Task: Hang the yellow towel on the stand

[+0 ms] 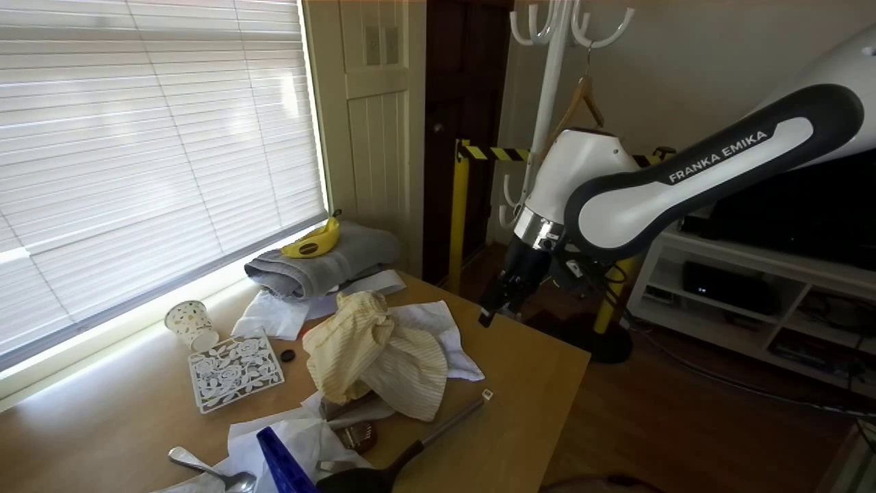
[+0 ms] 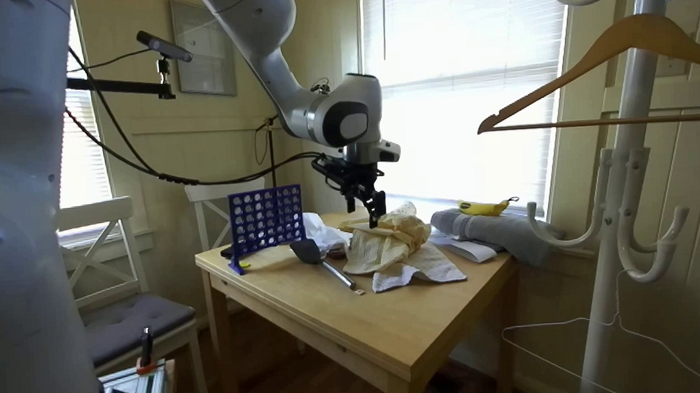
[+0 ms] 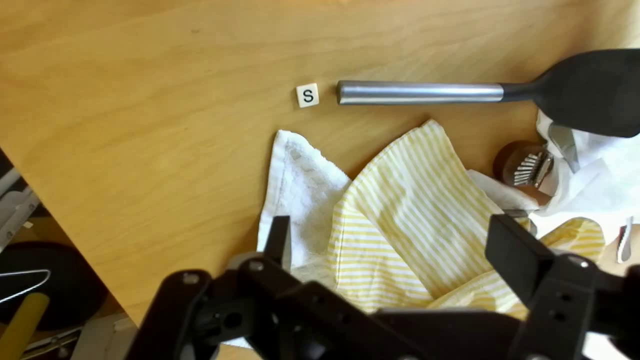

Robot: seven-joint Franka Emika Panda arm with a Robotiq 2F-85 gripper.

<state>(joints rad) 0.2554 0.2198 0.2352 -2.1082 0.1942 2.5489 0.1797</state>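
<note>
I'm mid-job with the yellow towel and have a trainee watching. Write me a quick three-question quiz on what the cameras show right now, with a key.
1. True or false: the fingers stand apart, and the yellow towel lies crumpled over part of a white cloth.

2. Which of these hangs from an upper hook of the stand?
A. the gray towel
B. the wooden hanger
C. the blue game rack

3. Fill in the blank: just past the handle end of the spatula, a small white tile shows the letter ___.

Key:
1. True
2. B, the wooden hanger
3. S
</note>
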